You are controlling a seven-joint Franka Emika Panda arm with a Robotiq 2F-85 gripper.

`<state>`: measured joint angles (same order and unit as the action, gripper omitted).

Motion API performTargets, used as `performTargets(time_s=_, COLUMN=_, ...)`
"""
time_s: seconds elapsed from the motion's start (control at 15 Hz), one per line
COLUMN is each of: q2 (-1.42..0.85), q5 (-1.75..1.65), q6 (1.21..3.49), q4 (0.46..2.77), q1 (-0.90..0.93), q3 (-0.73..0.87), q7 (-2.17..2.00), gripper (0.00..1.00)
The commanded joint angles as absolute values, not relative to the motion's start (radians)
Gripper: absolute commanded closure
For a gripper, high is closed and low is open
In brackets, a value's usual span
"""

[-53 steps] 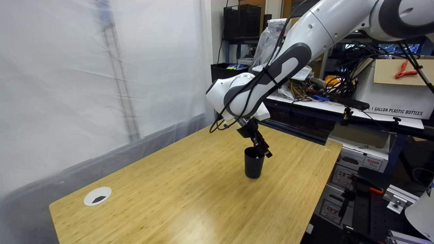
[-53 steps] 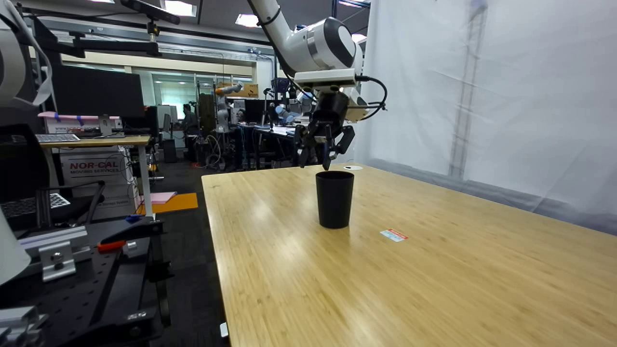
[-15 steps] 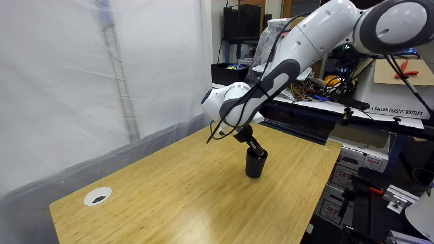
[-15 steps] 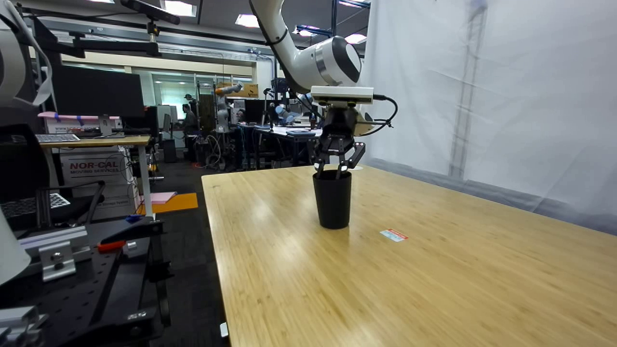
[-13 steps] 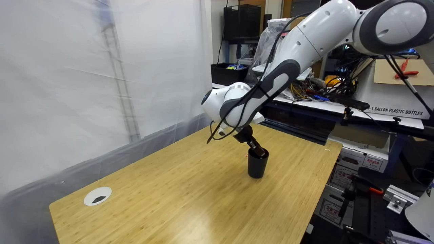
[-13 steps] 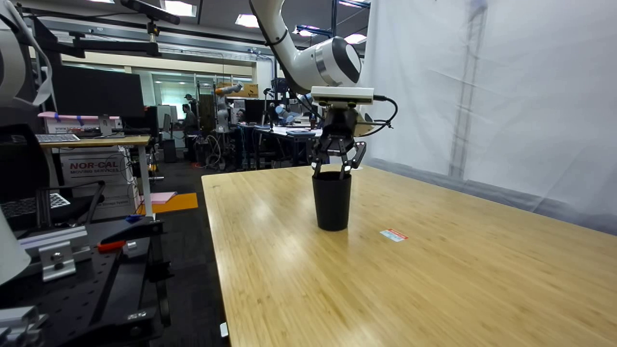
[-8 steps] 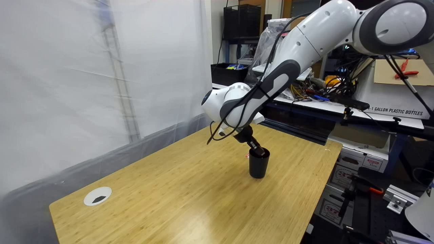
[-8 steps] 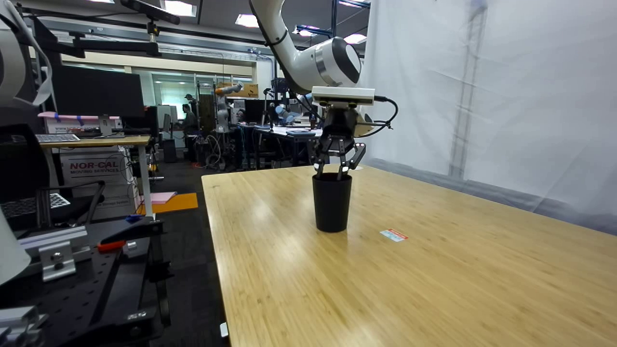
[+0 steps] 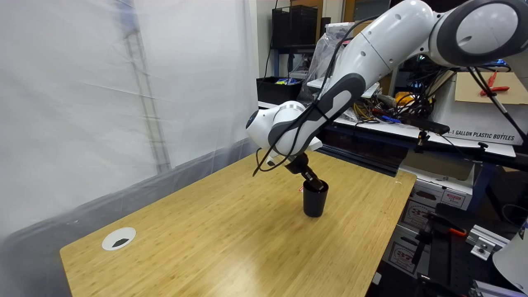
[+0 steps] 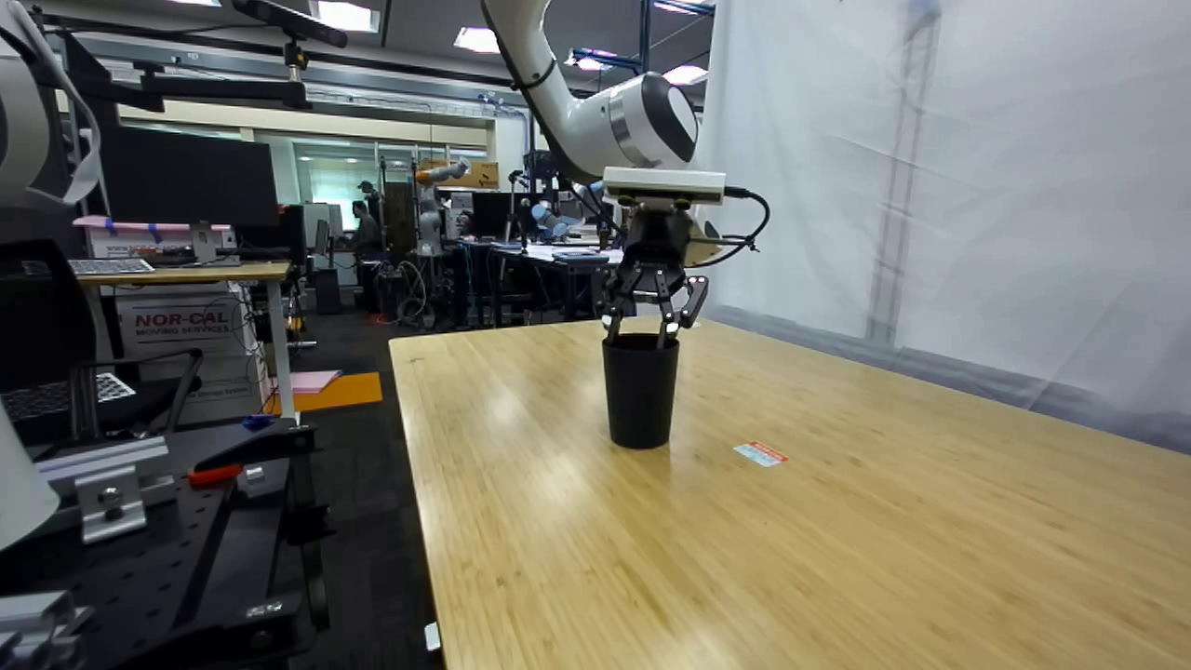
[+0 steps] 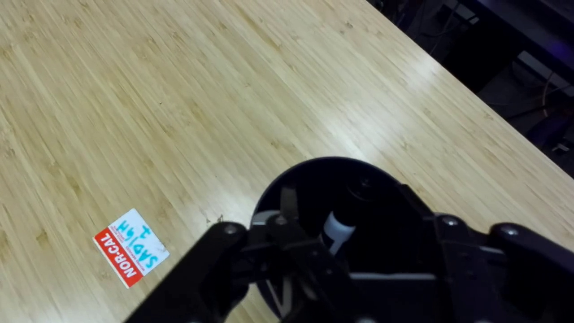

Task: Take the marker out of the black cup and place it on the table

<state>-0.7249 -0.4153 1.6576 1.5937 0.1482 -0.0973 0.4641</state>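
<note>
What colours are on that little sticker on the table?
Red and white, with blue-green handwriting; the sticker shows best in the wrist view.

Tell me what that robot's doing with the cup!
A robot arm has its open gripper dipped into the top of the black cup, which stands upright on the wooden table. The wrist view shows a dark marker with a white part inside the cup. The job is to take it out and put it on the table, but it hasn't been picked up yet.
</note>
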Motion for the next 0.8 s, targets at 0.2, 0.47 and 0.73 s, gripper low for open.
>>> performTargets(time_s=0.2, q2=-0.736, q5=-0.411, q6=1.639, q4=1.589, q1=0.118, q3=-0.103, q7=0.488, gripper=0.39)
performTargets(time_s=0.47, q2=-0.745, q5=-0.413, q6=1.639, q4=1.590, q1=0.107, q3=-0.103, q7=0.488, gripper=0.69)
performTargets(time_s=0.73, q2=-0.748, q5=-0.414, q6=1.639, q4=1.590, q1=0.105, q3=-0.103, q7=0.487, gripper=0.81)
